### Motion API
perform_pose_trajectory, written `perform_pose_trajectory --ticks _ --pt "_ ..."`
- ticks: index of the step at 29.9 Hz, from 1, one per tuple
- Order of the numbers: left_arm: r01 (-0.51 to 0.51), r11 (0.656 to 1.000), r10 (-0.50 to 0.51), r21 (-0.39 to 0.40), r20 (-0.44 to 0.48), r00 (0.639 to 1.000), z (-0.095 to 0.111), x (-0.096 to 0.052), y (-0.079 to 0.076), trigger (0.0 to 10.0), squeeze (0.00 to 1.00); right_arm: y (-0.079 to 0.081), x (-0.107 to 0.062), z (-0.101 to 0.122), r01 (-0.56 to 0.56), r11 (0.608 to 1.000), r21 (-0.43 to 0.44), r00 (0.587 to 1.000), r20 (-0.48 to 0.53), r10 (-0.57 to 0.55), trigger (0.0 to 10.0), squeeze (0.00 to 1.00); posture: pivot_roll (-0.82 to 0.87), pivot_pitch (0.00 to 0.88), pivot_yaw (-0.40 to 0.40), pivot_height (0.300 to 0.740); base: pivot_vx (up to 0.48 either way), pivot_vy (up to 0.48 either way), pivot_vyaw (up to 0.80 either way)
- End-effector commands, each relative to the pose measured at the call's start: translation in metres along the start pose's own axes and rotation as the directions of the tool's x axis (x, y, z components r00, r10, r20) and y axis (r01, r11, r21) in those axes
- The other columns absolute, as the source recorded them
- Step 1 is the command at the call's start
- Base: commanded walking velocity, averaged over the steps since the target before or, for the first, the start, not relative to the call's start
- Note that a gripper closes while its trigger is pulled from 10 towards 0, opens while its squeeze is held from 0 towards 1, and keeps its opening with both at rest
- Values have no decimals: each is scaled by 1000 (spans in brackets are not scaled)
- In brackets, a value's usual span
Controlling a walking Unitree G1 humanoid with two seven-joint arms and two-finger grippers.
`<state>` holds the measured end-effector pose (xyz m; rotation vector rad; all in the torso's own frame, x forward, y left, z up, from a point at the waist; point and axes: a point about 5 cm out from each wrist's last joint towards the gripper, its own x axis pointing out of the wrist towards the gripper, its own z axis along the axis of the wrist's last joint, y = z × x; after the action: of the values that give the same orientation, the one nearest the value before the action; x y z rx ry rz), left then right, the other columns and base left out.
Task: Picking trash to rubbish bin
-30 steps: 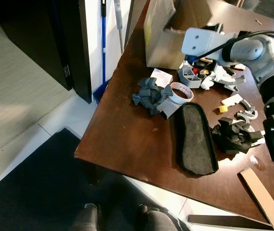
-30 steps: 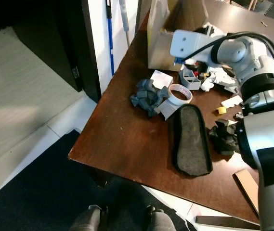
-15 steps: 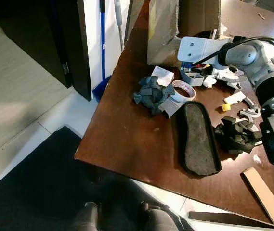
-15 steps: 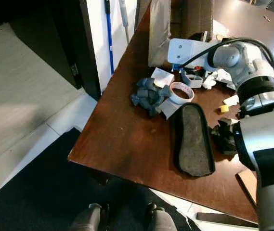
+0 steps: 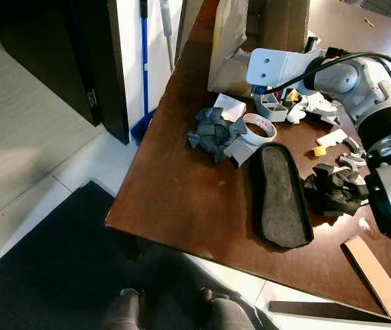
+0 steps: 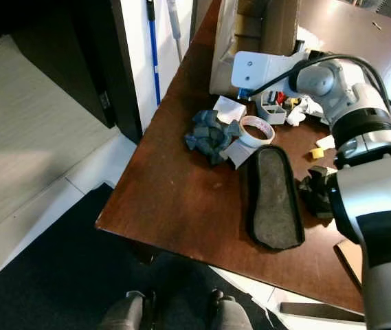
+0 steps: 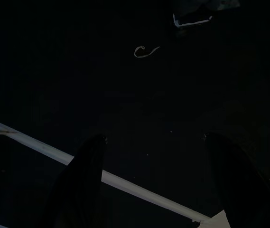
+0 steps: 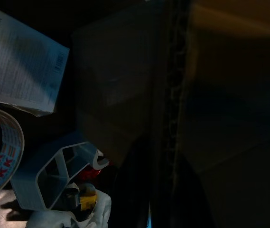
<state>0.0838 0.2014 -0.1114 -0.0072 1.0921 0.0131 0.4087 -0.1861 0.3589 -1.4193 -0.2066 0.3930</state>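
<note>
Trash lies scattered on the brown table (image 5: 181, 185): a crumpled blue-grey wad (image 5: 212, 130), a tape roll (image 5: 258, 128), a white leaflet (image 5: 230, 106), a grey plastic part (image 5: 271, 106), a black insole (image 5: 281, 196) and a black crumpled lump (image 5: 332, 191). My right arm (image 5: 332, 72) reaches across the table, its white wrist block (image 5: 277, 65) against the cardboard box (image 5: 233, 34). In the dark right wrist view my right gripper (image 8: 150, 190) sits close to the box wall (image 8: 220, 118), beside the grey part (image 8: 54, 175) and the tape roll (image 8: 2, 156). My left gripper (image 7: 153, 137) hangs open over a dark floor.
A yellow block (image 5: 318, 150) and white scraps lie at the table's right side, and a cardboard strip (image 5: 376, 278) at its near right corner. A blue broom handle (image 5: 144, 55) leans by a dark cabinet (image 5: 92, 55). A black mat (image 5: 58, 275) covers the floor before my feet (image 5: 123, 309).
The camera has barely shifted. My right wrist has moved a little to the left, closer to the cardboard box. The trash on the table has stayed in place.
</note>
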Motion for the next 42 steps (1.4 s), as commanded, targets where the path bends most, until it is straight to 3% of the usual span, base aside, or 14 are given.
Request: perform_pose_trajectory --ticks 1,10,15,17,20,25,27,30,33,34,37,39,40,42 --pt "63 998 -62 8 -43 997 -10 0 -19 10000 0 -4 -3 -3 19 1000 -24 1000 -11 -19 0 0 108 287 -145 740 0 0 0" --pt "-4 1000 4 -29 -7 1000 2 2 -6 10000 0 -23 -7 0 206 978 -16 978 14 -206 0 0 113 257 -136 740 0 0 0" --pt "-126 992 127 -30 18 992 13 1 18 10000 0 -39 -14 3 366 930 -8 930 45 -366 0 0 122 235 -129 740 0 0 0" --pt "-204 979 204 25 7 979 15 -1 36 10000 0 -47 -18 6 439 899 2 896 68 -438 0 0 130 217 -124 740 0 0 0" --pt "-318 942 322 104 -17 947 13 -8 61 10000 0 -55 -22 11 517 855 41 848 113 -518 0 0 132 210 -124 740 0 0 0" --pt "-400 901 410 169 -30 912 11 -14 79 10000 0 -58 -24 17 551 829 101 813 161 -560 0 0 132 197 -117 740 0 0 0" --pt "-477 849 497 226 -39 867 9 -21 96 10000 0 -61 -26 25 566 804 184 775 213 -594 0 0 133 190 -112 740 0 0 0" --pt "-509 824 534 247 -42 844 8 -25 103 10000 0 -62 -26 28 565 794 225 758 237 -607 0 0 135 188 -107 740 0 0 0" --pt "-601 764 620 237 -8 785 15 -32 120 10000 0 -63 -28 39 512 749 421 696 307 -649 0 0 138 178 -101 740 0 0 0" --pt "-601 764 620 237 -8 785 15 -32 120 10000 0 -63 -28 39 512 749 421 696 307 -649 0 0 138 178 -101 740 0 0 0" --pt "-654 740 657 159 37 753 26 -34 126 10000 0 -63 -29 43 451 713 536 661 335 -671 0 0 140 175 -98 740 0 0 0" --pt "-644 763 647 -63 67 760 43 -31 127 10000 0 -59 -28 49 325 682 655 633 385 -671 0 0 143 166 -99 740 0 0 0" --pt "-644 763 647 -63 67 760 43 -31 127 10000 0 -59 -28 49 325 682 655 633 385 -671 0 0 143 166 -99 740 0 0 0" --pt "-545 792 592 -273 132 795 64 -25 121 10000 0 -48 -25 59 148 669 728 598 473 -647 0 0 141 160 -98 740 0 0 0"
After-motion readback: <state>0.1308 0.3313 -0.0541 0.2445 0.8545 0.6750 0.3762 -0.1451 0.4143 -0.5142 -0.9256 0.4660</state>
